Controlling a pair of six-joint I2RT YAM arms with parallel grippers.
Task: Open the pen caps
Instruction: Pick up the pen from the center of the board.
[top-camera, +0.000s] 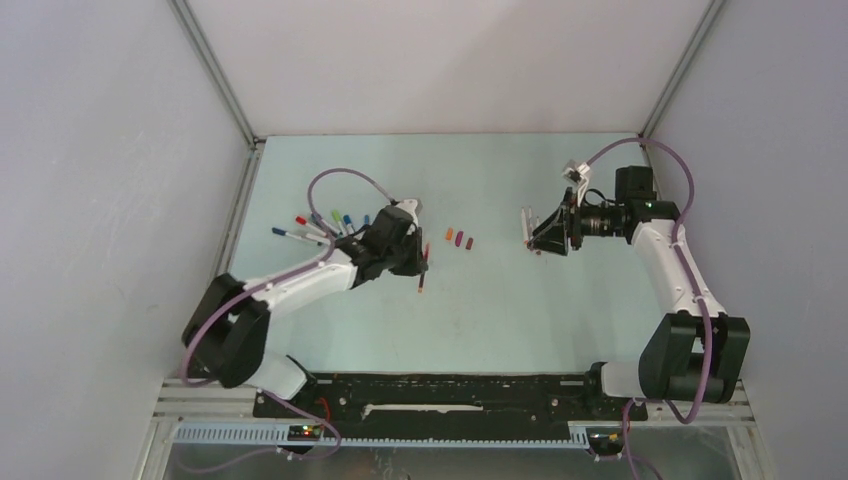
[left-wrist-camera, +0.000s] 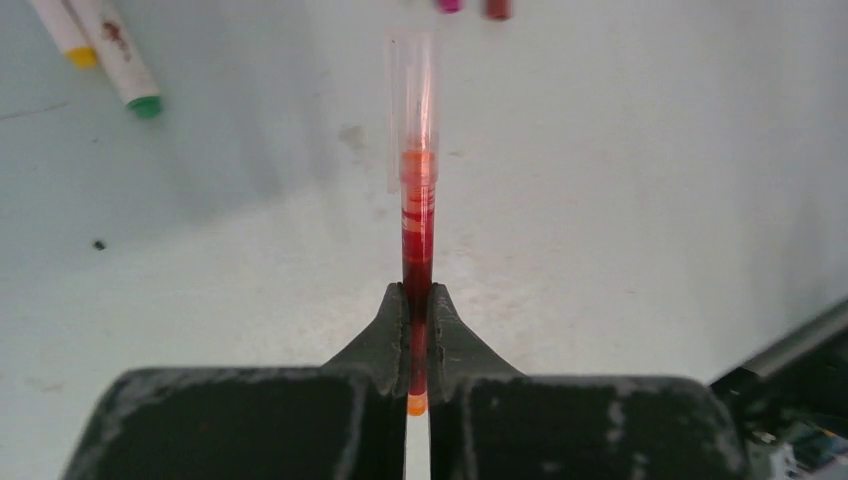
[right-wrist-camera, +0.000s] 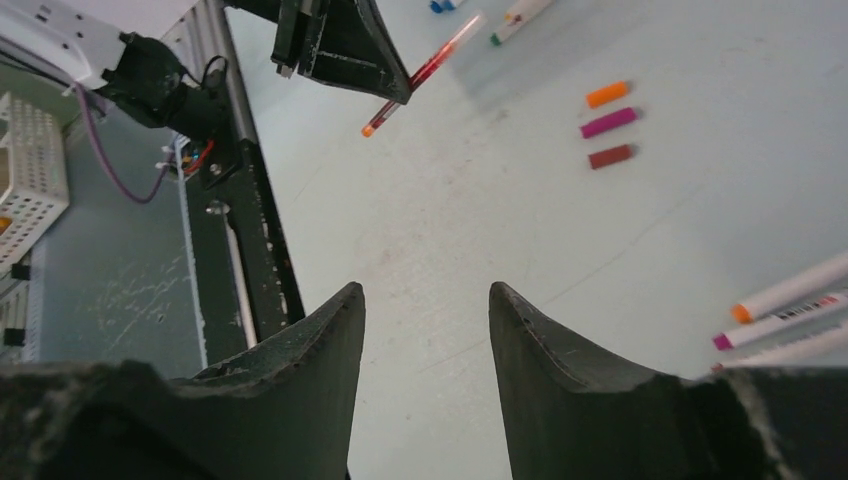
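Several white pens (top-camera: 305, 236) lie fanned at far left of the pale-green counter (top-camera: 500, 320), w/ red, blue & green ends showing; whether those ends are caps or bare tips can't be told from overhead. Just right of them the left pincer (top-camera: 424, 262) is squeezed fully closed on a slim red pen (top-camera: 422, 280), both fingers pressed flat vs. the barrel. The grip sits near the pen's orange end, which pokes out behind the fingers; the longer part sticks out ahead & finishes in a clear sleeve. Seen from above, the pen runs approx. near-to-far across the counter. Right of it, around mid-counter, three loose caps (top-camera: 459, 238) lie in a short row, side by side but not touching: an orange cap (right-wrist-camera: 607, 94), a magenta cap (right-wrist-camera: 609, 122) & a dark-red cap (right-wrist-camera: 610, 156), the orange one leftmost from overhead. All three rest on the counter, apart from any pen and from either pincer. Farther right, well apart from the caps, the right pincer (right-wrist-camera: 425, 290) hangs over the counter w/ its fingers roughly halfway apart & nothing between them. Close by its fingertips, on the far side, lie bare-tipped pens (right-wrist-camera: 785, 295): one white barrel ends in an orange tip, the next in a magenta tip, & the edge of a third barrel shows partly hidden behind the right finger.
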